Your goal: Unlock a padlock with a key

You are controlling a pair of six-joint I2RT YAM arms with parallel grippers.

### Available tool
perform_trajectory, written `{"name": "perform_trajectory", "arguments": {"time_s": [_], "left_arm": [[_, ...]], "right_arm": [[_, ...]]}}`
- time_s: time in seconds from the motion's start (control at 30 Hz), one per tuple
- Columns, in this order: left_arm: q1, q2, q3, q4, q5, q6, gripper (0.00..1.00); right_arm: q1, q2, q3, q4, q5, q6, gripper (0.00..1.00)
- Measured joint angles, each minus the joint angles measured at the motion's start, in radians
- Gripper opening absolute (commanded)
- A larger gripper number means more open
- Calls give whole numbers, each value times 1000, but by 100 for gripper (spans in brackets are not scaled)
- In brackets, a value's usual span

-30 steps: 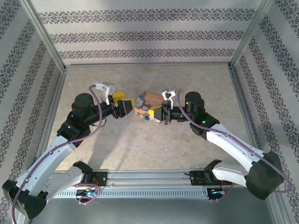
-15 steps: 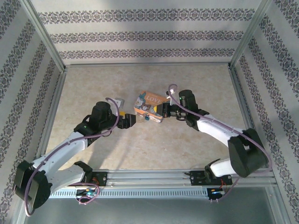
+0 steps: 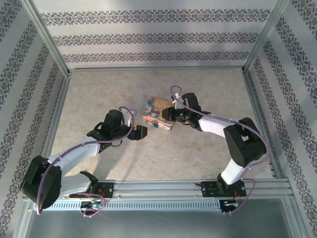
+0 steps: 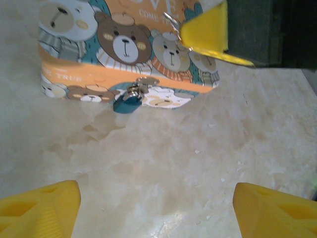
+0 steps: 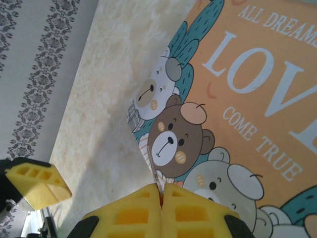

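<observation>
The padlock (image 4: 128,102) is a tiny dark-blue body with a silvery shackle, hanging on the front clasp of the bear-print "LOVE" box (image 4: 124,44); from above the padlock (image 3: 155,125) is a blue speck. My right gripper (image 5: 162,191) is shut on the key (image 5: 158,179), a thin grey sliver poking out over the box lid (image 5: 247,99). In the left wrist view the key (image 4: 171,21) sticks out of a right finger (image 4: 205,32) above the box. My left gripper (image 4: 158,213) is open, low over the table, a short way in front of the padlock.
The box (image 3: 158,114) sits mid-table between the left gripper (image 3: 141,132) and right gripper (image 3: 167,115). Patterned walls with metal posts (image 3: 47,42) enclose the beige table (image 3: 198,158). A metal rail (image 3: 163,191) runs along the near edge.
The left arm has dropped low and its gripper now points at the box front from closer. The right gripper has come down over the box's lid with the key.
</observation>
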Motion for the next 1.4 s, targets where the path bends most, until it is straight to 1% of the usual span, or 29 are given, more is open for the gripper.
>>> {"name": "perform_trajectory", "arguments": {"time_s": [0.17,0.53,0.7,0.97,1.1,1.23,1.4], "left_arm": [[0,65,0,29,51,-2,77],[0,212,0,115,98,-3,71],[0,272,16,137,104,-2,71],[0,319,50,159,105,10,71],[0,357,53,194,109,14,68],[0,407,73,227,123,44,68],[0,435,102,244,122,100,72]], "right_arm": [[0,41,11,1,6,8,0],[10,43,9,6,24,39,0],[24,42,2,23,39,58,0],[40,42,-11,55,51,86,0],[42,42,-11,57,53,89,0],[42,42,-13,62,53,98,0],[42,42,-15,63,56,102,0]]}}
